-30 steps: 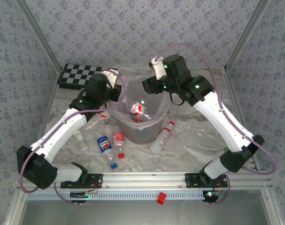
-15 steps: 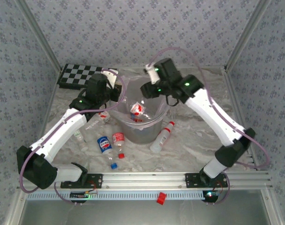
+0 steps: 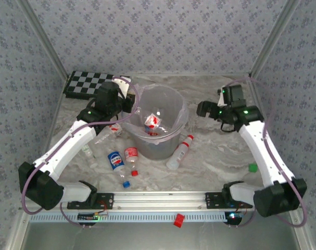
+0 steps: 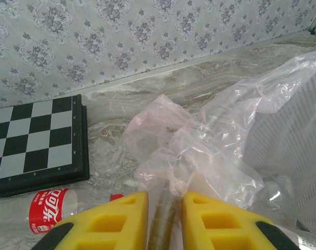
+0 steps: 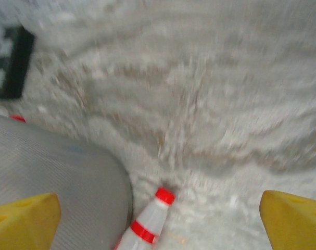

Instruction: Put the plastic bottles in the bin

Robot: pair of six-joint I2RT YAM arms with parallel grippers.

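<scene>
The bin (image 3: 171, 136), a grey bucket lined with a clear bag, stands mid-table with a red-labelled bottle (image 3: 151, 121) inside. My left gripper (image 3: 130, 104) is shut on the bin's left rim (image 4: 163, 221) and the bag (image 4: 199, 140) over it. My right gripper (image 3: 202, 109) hangs open and empty to the right of the bin. Below it, in the blurred right wrist view, a white bottle with a red cap (image 5: 146, 229) lies against the bin wall (image 5: 53, 177). That bottle (image 3: 178, 153) lies at the bin's front right. A blue-labelled bottle (image 3: 115, 160) and a red-labelled one (image 3: 130, 154) lie front left.
A clear bottle (image 3: 103, 136) and a red-labelled one (image 4: 51, 210) lie left of the bin. The chequered board (image 3: 87, 83) sits at the back left. A small green (image 3: 253, 167) piece lies at the right. Open marble lies right of the bin.
My right arm has swung from over the bin's far rim out to the right, and its jaws have spread wide. The left arm has stayed on the rim.
</scene>
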